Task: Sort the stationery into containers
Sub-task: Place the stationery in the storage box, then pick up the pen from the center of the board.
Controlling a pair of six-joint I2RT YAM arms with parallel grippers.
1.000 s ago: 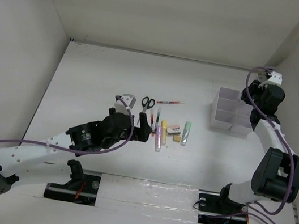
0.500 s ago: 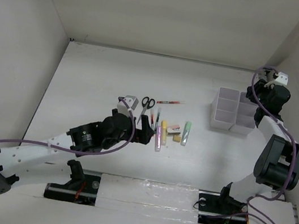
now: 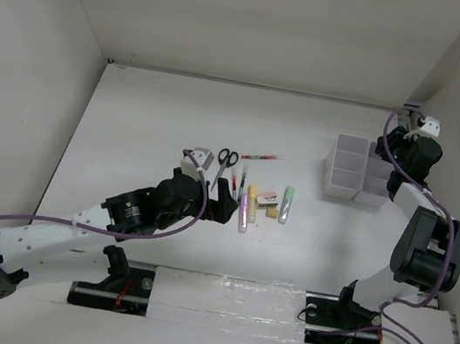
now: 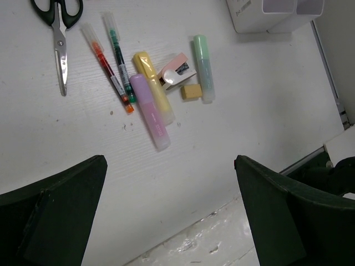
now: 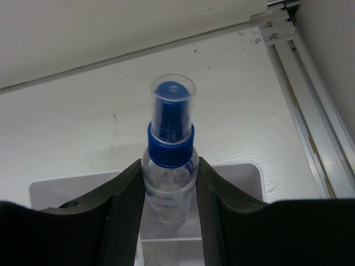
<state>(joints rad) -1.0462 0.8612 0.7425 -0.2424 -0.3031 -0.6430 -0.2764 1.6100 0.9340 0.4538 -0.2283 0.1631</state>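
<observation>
The stationery lies in a loose row mid-table: black-handled scissors [image 4: 58,22], a red pen [image 4: 105,66], a green pen [image 4: 119,58], yellow [image 4: 153,86], pale pink [image 4: 148,111] and light green [image 4: 203,66] markers, a yellowish block [image 4: 192,91] and a white-pink mini stapler. My left gripper [image 4: 169,166] hovers open just near of them, nothing between its fingers. The white divided container [image 3: 350,167] stands at the right. Over its far side, my right gripper [image 5: 169,183] is shut on a small clear bottle with a blue cap [image 5: 171,149], its base down in a compartment.
Another red pen [image 3: 259,156] lies apart, just beyond the row. The right wall and a metal rail [image 5: 299,105] run close behind the container [image 5: 244,177]. The table's front edge [image 4: 222,233] is some way from the left gripper [image 3: 227,200].
The right wrist swung slightly right and back above the container, still holding the bottle. The left gripper edged a little nearer the markers and stayed open.
</observation>
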